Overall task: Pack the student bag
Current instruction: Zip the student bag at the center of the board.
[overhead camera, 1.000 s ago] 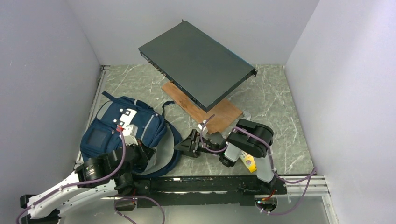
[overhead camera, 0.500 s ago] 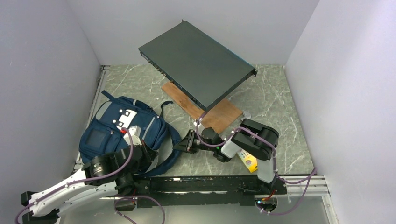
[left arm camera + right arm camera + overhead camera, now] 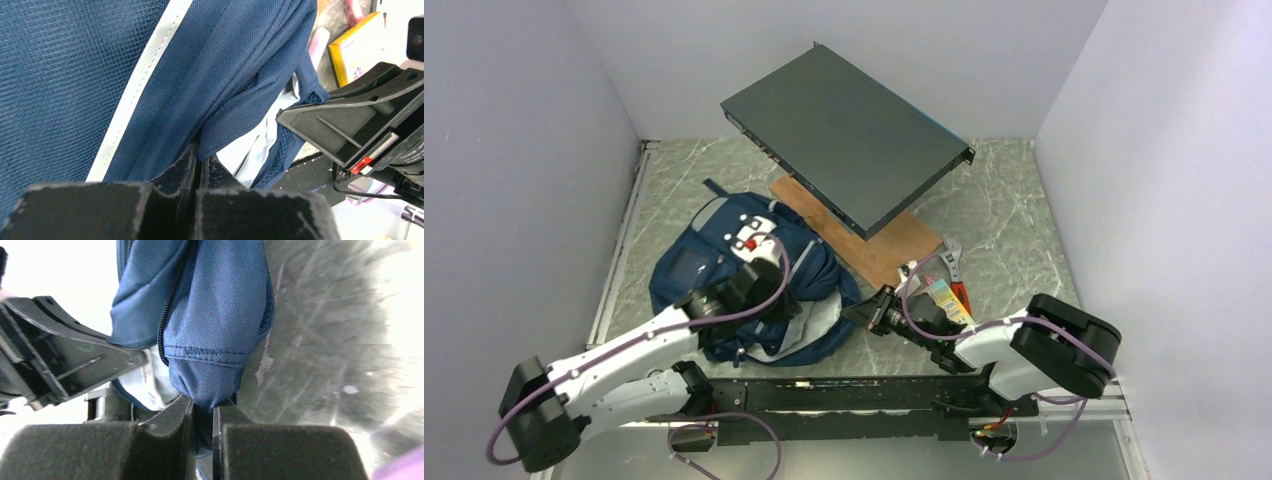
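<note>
here the student bag (image 3: pixel 686 272) lies on the bench (image 3: pixel 1024 220) left of the middle, close to the near edge. the left pincer (image 3: pixel 200 160) is clamped on a fold of its navy fabric, just beside a light grey stripe. the right pincer (image 3: pixel 203 407) has its fingers closed on the bag's cloth below a zip, at the side nearest the right arm.

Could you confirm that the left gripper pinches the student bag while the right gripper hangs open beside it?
Not quite: the right gripper is also shut on fabric of the student bag, as the right wrist view shows. The left gripper does pinch it.
</note>
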You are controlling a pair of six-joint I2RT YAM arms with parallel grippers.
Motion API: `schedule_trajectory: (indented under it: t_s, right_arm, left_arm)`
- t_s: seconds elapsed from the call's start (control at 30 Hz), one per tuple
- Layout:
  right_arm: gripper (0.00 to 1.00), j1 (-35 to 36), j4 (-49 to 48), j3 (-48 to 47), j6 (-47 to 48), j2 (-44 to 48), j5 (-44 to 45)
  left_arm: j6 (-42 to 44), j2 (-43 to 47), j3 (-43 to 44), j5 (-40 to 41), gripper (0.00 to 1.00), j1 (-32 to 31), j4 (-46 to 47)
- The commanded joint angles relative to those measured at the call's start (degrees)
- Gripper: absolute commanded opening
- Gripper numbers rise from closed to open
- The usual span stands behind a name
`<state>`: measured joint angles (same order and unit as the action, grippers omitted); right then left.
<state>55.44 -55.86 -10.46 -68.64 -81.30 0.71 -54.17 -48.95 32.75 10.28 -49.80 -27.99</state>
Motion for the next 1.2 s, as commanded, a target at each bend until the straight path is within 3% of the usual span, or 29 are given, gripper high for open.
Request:
schedule_trajectory:
  t_s: [0.0, 0.13, 0.33, 0.53, 0.87, 1.1, 1.17]
  right_arm:
    - [0.0, -0.9, 0.0, 2.9, 2.4, 6.2, 11.1]
    - [0.0, 0.3, 1.7, 1.6, 6.8, 7.1, 9.2]
    - [0.0, 3.7, 5.7, -1.8, 13.8, 6.4, 7.6]
    - [0.0, 10.0, 6.0, -6.6, 17.4, 6.3, 10.9]
    - [0.0, 14.5, 5.7, -9.2, 18.4, 6.2, 16.8]
    - [0.0, 15.2, 9.0, -8.8, 19.7, 6.6, 18.7]
    - [0.07, 15.2, 9.8, -8.3, 19.6, 6.5, 18.6]
  left_arm:
    - [12.0, -9.5, 10.8, 2.0, 0.0, 4.4, -2.4]
    - [12.8, -7.5, 13.2, 2.1, 0.0, 4.4, -6.1]
    - [12.0, 8.7, 13.9, 10.6, 0.0, 4.4, -17.2]
    - [19.6, 20.5, 22.1, 19.6, 0.0, 4.5, -25.5]
    - [24.3, 17.3, 29.6, 20.3, 0.0, 4.4, -28.5]
    - [20.9, 19.0, 23.8, 14.8, 0.0, 4.4, -25.1]
    - [19.4, 19.7, 21.2, 12.5, 0.0, 4.4, -24.1]
